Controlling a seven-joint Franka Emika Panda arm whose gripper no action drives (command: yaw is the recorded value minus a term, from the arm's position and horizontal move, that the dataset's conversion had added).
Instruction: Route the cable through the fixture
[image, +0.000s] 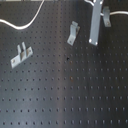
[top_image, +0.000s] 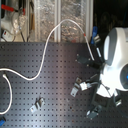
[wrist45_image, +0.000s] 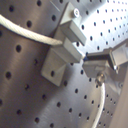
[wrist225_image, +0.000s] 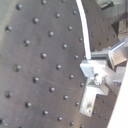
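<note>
The white cable (top_image: 47, 47) curves across the black perforated board and runs on past my gripper. In the first wrist view the cable (wrist45_image: 30, 31) enters a metal bracket (wrist45_image: 62, 50) of the fixture and comes out at my gripper (wrist45_image: 98, 67), which is shut on it. The second wrist view shows the cable (wrist225_image: 85, 30) running to the gripper (wrist225_image: 95, 70), with a bracket (wrist225_image: 92, 100) just beyond. In the first exterior view the gripper (image: 94, 36) stands by the right-hand bracket (image: 106, 19), and cable (image: 119, 12) trails off toward the first exterior view's right.
Two more brackets stand on the board in the first exterior view, one in the middle (image: 73, 33) and one at the left (image: 20, 55). A loop of cable (image: 22, 24) lies at the first exterior view's upper left. Clutter and foil sheets (top_image: 70, 12) sit behind the board.
</note>
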